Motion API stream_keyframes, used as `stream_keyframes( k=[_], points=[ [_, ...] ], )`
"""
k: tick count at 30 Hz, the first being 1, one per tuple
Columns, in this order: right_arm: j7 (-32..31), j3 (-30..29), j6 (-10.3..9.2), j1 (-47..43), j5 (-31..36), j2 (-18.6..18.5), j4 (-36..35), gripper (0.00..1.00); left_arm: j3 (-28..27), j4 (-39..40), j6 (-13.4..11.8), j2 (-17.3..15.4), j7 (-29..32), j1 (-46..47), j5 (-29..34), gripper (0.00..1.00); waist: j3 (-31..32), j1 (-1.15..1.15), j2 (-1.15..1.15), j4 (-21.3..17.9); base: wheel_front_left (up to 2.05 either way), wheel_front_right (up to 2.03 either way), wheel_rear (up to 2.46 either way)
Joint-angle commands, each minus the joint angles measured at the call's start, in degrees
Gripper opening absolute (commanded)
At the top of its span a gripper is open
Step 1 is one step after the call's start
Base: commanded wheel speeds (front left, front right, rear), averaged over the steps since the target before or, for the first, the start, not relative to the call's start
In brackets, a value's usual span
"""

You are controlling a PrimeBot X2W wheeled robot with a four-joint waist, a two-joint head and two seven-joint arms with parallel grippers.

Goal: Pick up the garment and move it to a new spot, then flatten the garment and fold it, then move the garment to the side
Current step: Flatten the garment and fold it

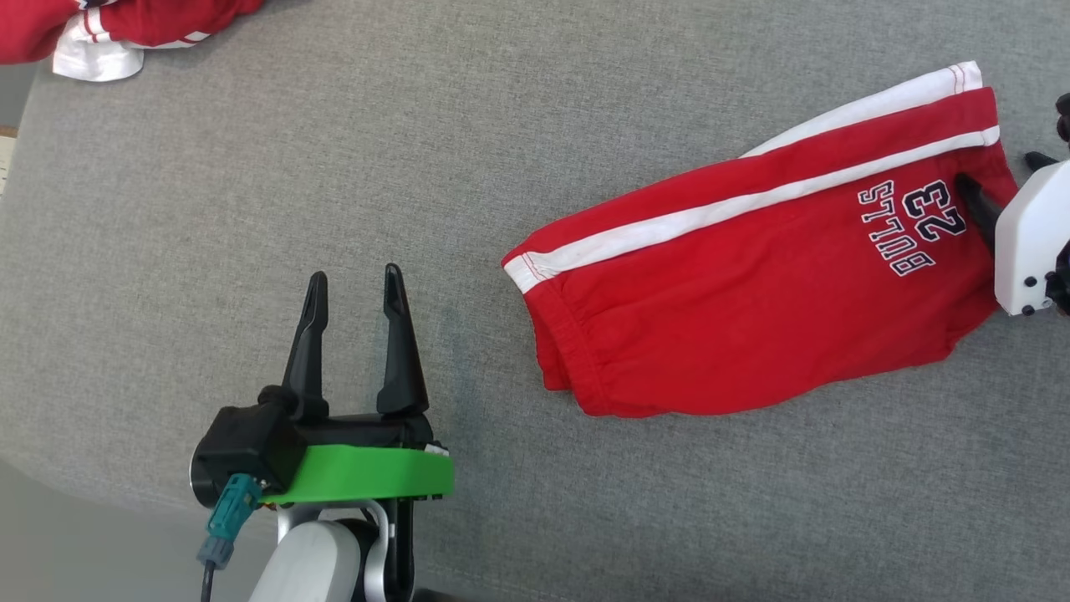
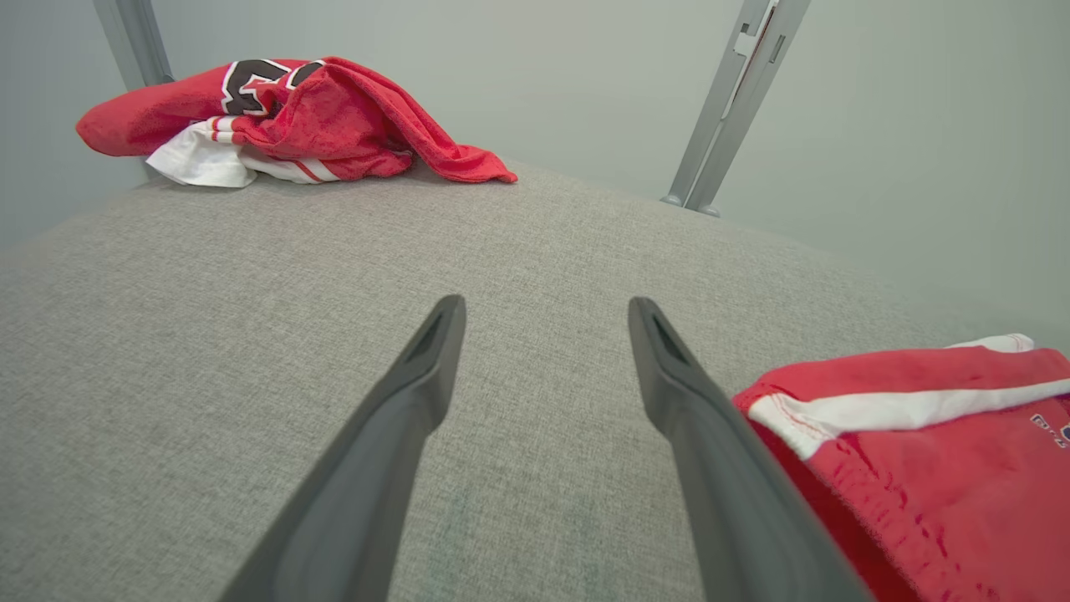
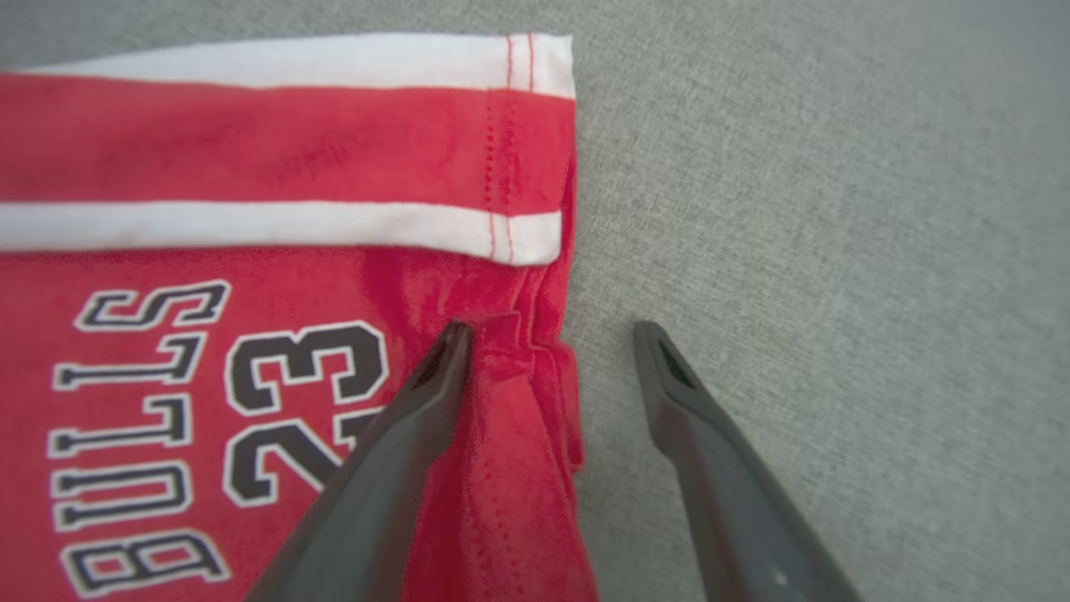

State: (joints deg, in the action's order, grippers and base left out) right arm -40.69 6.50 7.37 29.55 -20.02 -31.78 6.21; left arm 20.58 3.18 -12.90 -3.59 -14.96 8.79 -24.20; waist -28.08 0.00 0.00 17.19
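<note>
Left arm pose: my left arm comes up from the bottom of the head view with a green collar [image 1: 368, 472] at the wrist. Its two dark fingers [image 1: 401, 343] point away from me over bare desk [image 1: 251, 209].
Left jaws: apart, with nothing between them.
Right arm pose: it comes in from the right edge of the head view. There I see a white housing [image 1: 1032, 234] and one dark finger reaching leftward.
Right jaws: apart and starting to close, with nothing held yet. They straddle the shorts' leg hem.
Garment: the red shorts [image 1: 752, 293] lie folded flat on the right half of the desk, slanting up to the right in the head view.
Garment to left jaws: the waistband end is near, off to the right of my left fingers and apart from them.
Garment to right jaws: in the right wrist view one finger [image 3: 401, 443] lies over the red cloth beside the "23". Its tip is at a small pucker in the hem, and I cannot tell whether it presses the cloth. The other finger is over grey desk just beside the hem.
Shorts' make: soft red knit with two white side stripes, a gathered elastic waistband and a double-stitched hem. "BULLS 23" is printed in dark letters outlined in white.
Desk surface: grey woven cloth, matte and finely speckled.
Other cloth: a crumpled red and white heap [image 1: 109, 33] lies at the far left corner, well apart from the shorts.
Background: the left wrist view shows slim grey metal posts [image 2: 727, 109] beyond the desk.
</note>
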Motion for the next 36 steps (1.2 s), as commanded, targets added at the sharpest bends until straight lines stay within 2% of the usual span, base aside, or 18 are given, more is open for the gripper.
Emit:
stream_keyframes(
  k=[1, 5, 8, 12, 16, 20, 24, 27, 31, 36],
  points=[
    [-0.6, 1.0, 0.23, -1.6, -1.6, 2.1, 2.3, 0.00, -0.8, -0.2, 0.4, 0.2, -0.3, -0.9, 0.7, 1.00, 0.4, 0.00, 0.00, 0.4, 0.00, 0.00, 0.00],
    [0.1, -0.7, 0.27, -3.5, -4.8, 4.0, 3.6, 0.00, -3.0, -0.4, 2.3, 0.5, -0.3, -2.3, 2.8, 1.00, 3.1, 0.00, 0.00, -2.3, 0.00, 0.00, 0.00],
    [1.4, -3.8, 0.12, -5.3, -7.3, 5.8, 4.1, 0.00, -5.1, -0.6, 4.2, 0.5, -0.3, -4.2, 4.6, 1.00, 5.7, 0.00, 0.00, -5.8, 0.00, 0.00, 0.00],
    [2.3, -9.6, 0.00, -8.3, -9.9, 6.6, 5.1, 0.00, -7.2, -1.3, 7.0, 0.6, -0.3, -6.8, 6.5, 1.00, 9.0, 0.00, 0.00, -9.9, 0.00, 0.00, 0.00],
    [3.2, -16.9, 0.02, -10.8, -11.5, 7.2, 6.2, 0.00, -8.3, -2.2, 9.4, 0.6, -0.3, -8.5, 8.2, 1.00, 10.9, 0.00, 0.00, -12.1, 0.00, 0.00, 0.00],
    [3.4, -25.4, 0.09, -10.5, -11.2, 7.0, 8.1, 0.00, -9.1, -2.8, 10.1, 0.6, -0.3, -10.0, 8.4, 1.00, 12.2, 0.00, 0.00, -13.3, 0.00, 0.00, 0.00],
    [1.8, -30.8, 0.10, -9.5, -10.5, 6.0, 7.4, 0.00, -8.7, -3.2, 10.1, 0.6, -0.3, -11.4, 7.5, 1.00, 13.2, 0.00, 0.00, -13.6, 0.00, 0.00, 0.00],
    [-0.6, -30.0, 0.13, -9.4, -12.8, 6.1, 3.7, 0.00, -8.0, -3.6, 9.7, 0.6, -0.3, -12.2, 6.8, 1.00, 13.8, 0.00, 0.00, -13.8, 0.00, 0.00, 0.00],
    [-5.5, -25.8, 0.13, -10.7, -15.3, 8.7, -3.7, 0.00, -6.5, -4.5, 9.1, 0.6, -0.3, -12.5, 6.0, 1.00, 14.2, 0.00, 0.00, -14.3, 0.00, 0.00, 0.00],
    [-8.3, -16.5, 0.13, -9.3, -15.4, 17.3, -10.1, 0.00, -4.7, -6.2, 8.5, 0.6, -0.3, -11.3, 5.6, 1.00, 14.2, 0.00, 0.00, -15.1, 0.00, 0.00, 0.00]
  ],
)
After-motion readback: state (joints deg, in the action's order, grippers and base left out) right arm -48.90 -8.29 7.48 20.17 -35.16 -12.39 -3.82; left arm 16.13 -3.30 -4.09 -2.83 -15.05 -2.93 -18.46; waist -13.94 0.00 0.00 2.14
